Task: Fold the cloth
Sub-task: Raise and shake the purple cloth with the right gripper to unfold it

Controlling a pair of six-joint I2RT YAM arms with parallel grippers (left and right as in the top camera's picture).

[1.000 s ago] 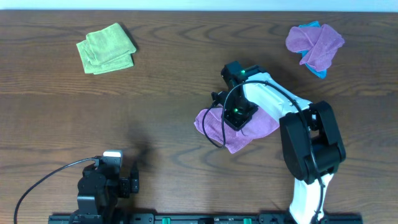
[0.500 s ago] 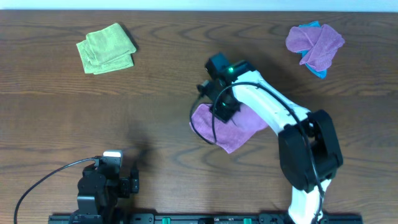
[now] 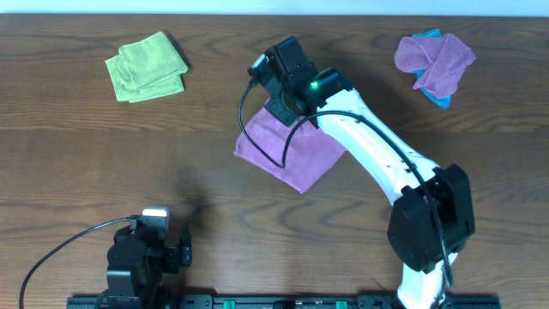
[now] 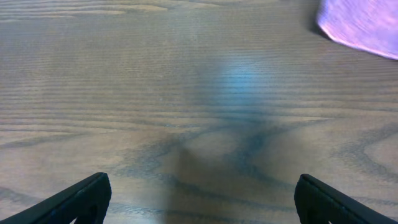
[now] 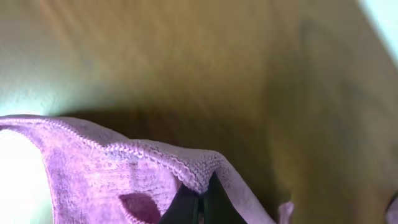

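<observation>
The purple cloth (image 3: 292, 153) lies spread on the wooden table at the centre of the overhead view. My right gripper (image 3: 283, 101) is shut on the cloth's far edge and holds that edge up. In the right wrist view the dark fingertips (image 5: 199, 202) pinch the hem of the purple cloth (image 5: 93, 174). My left gripper (image 4: 199, 199) is open and empty over bare wood. A corner of the purple cloth (image 4: 360, 25) shows at the top right of the left wrist view. The left arm (image 3: 141, 257) rests at the table's front left.
A folded green cloth (image 3: 146, 67) lies at the back left. A crumpled purple cloth over a blue one (image 3: 433, 58) lies at the back right. The right arm (image 3: 386, 163) stretches across the table's right half.
My right gripper has moved away and to the left with the cloth's edge, dragging the cloth that way. The cloth has spread out flatter. The left arm has not moved.
</observation>
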